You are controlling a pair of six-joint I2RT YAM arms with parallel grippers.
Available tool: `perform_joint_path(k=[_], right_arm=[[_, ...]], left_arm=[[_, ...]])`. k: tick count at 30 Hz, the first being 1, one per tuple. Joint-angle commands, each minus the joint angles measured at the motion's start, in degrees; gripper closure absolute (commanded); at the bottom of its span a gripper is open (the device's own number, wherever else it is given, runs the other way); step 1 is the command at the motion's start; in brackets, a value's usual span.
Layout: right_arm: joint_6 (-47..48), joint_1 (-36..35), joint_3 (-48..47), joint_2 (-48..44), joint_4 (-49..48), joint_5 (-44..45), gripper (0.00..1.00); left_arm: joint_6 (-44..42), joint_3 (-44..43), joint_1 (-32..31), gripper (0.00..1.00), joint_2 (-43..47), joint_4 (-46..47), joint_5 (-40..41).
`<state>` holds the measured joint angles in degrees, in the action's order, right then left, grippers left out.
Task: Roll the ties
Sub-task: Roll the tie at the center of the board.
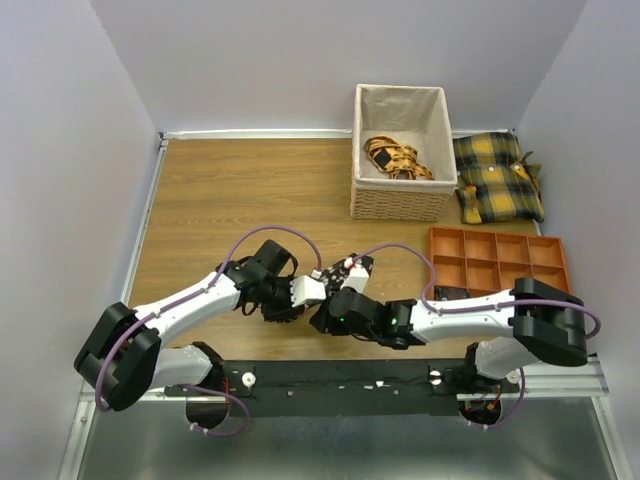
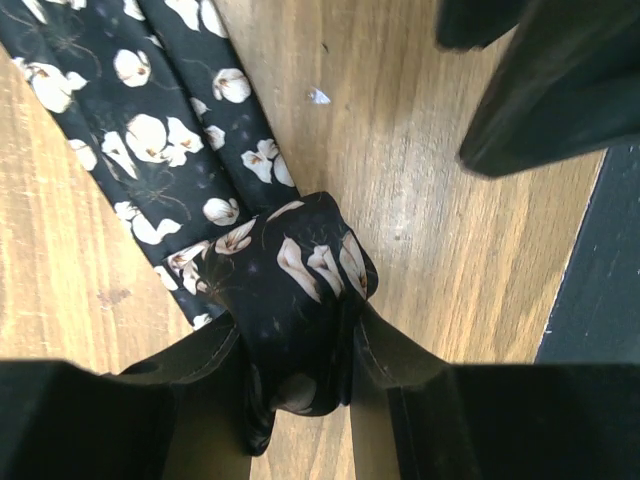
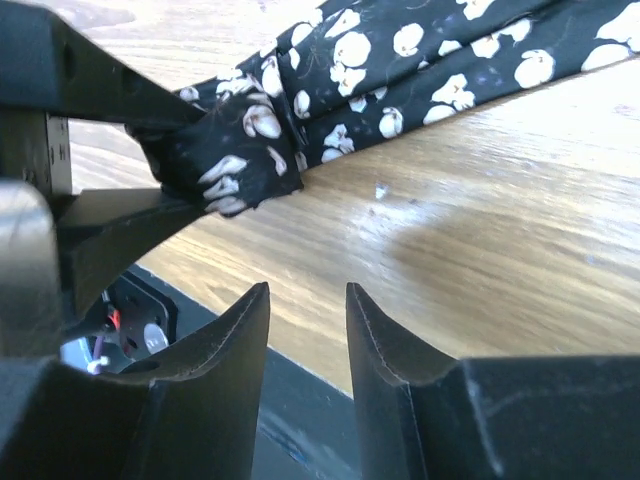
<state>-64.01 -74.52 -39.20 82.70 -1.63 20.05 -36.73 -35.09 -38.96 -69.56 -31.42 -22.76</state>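
Left wrist view: my left hand fills the bottom edge. Its two fingers pinch the rolled end of the tie, a black coil with pale flowers sitting on the wooden table. The rest of the tie lies flat and runs to the top left as two strips side by side. The table's black front edge shows at the right.

Right wrist view: my right hand sits low in front, fingers spread with nothing between them, just above the table near its front edge. Past it, at the left, the coil is clamped between my left hand's dark fingers. The flat strips trail off to the top right.

Top view: both hands meet at the front middle of the table, the right one just beside the left, and a bit of the tie shows just behind them. At the back, just right of centre, stands a wicker basket with a yellowish bundle inside; I cannot tell what it is. Plaid cushions lie just beside it. An orange compartment tray lies nearer, by my right arm.
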Motion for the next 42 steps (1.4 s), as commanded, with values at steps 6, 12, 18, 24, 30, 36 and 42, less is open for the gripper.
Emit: perform_joint_path(k=[6,12,18,24,30,36,42], right_arm=[[-10.5,0.1,12.0,-13.0,-4.2,6.4,0.52],[-4.3,9.3,5.9,-23.8,19.6,9.1,0.49],[10.7,24.8,-0.6,-20.2,23.4,-1.2,0.43],[21.3,28.7,-18.9,4.7,32.0,-4.8,0.42],[23.5,29.3,-25.3,15.9,33.2,-4.8,0.42],[26.6,29.2,-27.6,19.2,35.6,-3.6,0.42],[28.7,29.6,-30.1,22.9,34.8,-4.0,0.39]], left_arm=[[-1.0,0.5,0.1,0.59,3.0,-3.3,1.1],[-1.2,1.1,0.1,0.59,3.4,-3.2,1.7],[-1.5,1.7,0.3,0.59,3.8,-2.9,2.2],[-1.4,1.4,0.2,0.59,3.6,-2.7,2.0],[-1.1,1.0,0.2,0.59,4.3,-3.2,1.7],[-1.9,1.7,0.2,0.59,4.9,-3.6,1.7],[-2.1,1.8,0.2,0.59,4.7,-3.6,1.4]])
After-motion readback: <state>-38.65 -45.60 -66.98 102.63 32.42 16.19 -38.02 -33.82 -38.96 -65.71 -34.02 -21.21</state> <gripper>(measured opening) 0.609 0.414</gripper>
